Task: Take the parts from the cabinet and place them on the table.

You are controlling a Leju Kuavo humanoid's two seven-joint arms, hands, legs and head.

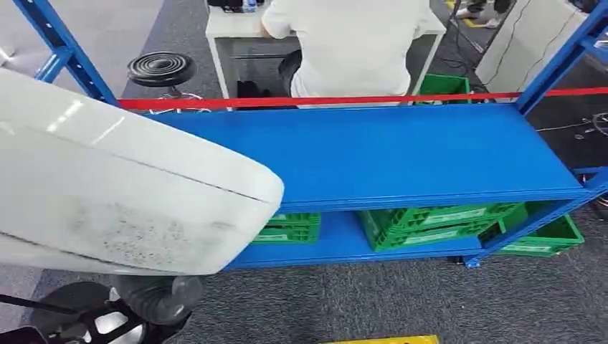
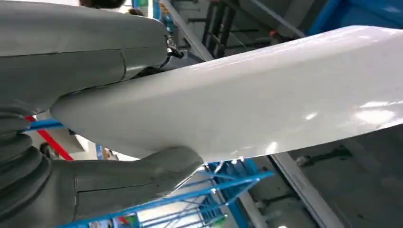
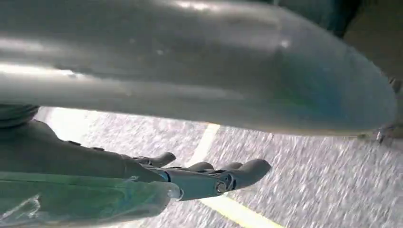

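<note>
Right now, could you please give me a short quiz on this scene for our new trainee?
1. True or false: the green crates sit on the top shelf of the blue rack.
2. Pick one: the left hand holds between thumb and fingers A) a white panel, B) a crate, C) a stool.
3. Fill in: behind the red tape, a person in white sits at a white ____.

Key: 1 false, they are on the lower shelf. 2 A. 3 desk.
</note>
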